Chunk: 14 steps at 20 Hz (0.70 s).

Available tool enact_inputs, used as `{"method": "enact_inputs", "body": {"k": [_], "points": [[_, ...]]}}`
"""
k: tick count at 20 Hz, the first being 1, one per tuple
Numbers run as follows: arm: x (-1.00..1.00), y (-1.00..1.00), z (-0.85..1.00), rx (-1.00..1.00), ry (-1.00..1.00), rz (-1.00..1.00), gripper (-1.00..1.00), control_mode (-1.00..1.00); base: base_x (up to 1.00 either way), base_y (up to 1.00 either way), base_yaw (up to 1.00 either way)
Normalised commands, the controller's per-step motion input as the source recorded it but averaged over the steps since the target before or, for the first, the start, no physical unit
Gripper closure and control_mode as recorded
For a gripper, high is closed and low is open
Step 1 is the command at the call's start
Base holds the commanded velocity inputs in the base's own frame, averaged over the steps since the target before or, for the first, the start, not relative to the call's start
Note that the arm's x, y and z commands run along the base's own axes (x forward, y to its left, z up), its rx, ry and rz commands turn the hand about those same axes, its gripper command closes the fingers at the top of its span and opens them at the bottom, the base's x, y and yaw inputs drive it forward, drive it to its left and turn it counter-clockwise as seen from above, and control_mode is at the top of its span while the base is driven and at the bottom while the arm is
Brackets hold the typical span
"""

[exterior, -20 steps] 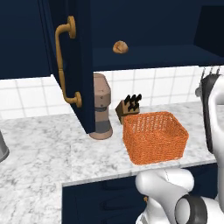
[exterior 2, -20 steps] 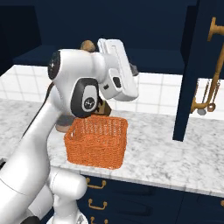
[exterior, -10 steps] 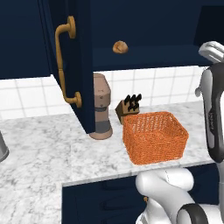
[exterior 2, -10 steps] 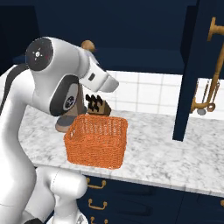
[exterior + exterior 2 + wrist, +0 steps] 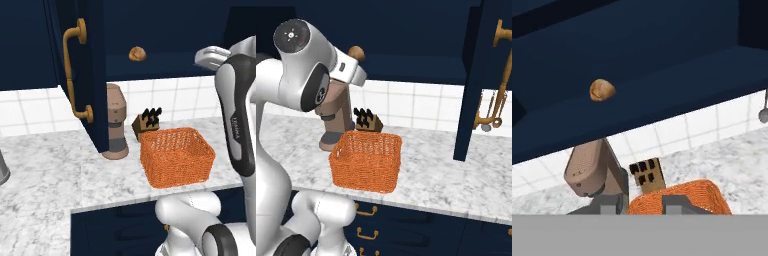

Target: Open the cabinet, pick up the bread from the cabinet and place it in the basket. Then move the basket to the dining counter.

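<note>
A white-grey marble worktop is seen running along a wall of white tiles, with dark navy drawer fronts below it carrying small brass pulls. Above, the cabinet is shown open, its door swung out over the worktop with a long curved brass handle on its face. The basket is set close to the worktop's front edge, a brown coffee machine standing behind it to the left and a knife block just behind it. The bread is seen lying on the cabinet's shelf, above the basket. The gripper is raised toward the cabinet, its fingertips apart with nothing between them.
</note>
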Motion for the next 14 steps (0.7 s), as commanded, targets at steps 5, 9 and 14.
{"method": "enact_inputs", "body": {"k": [5,9,14], "points": [[0.29,0.64,0.00,-0.20,0.00,0.28,-1.00,-1.00,0.00,0.00,0.00],[0.52,0.62,0.00,-0.10,0.00,0.06,-1.00,-1.00,0.00,0.00,0.00],[0.54,0.39,0.00,-0.04,0.00,-0.06,-1.00,-1.00,0.00,0.00,0.00]]}}
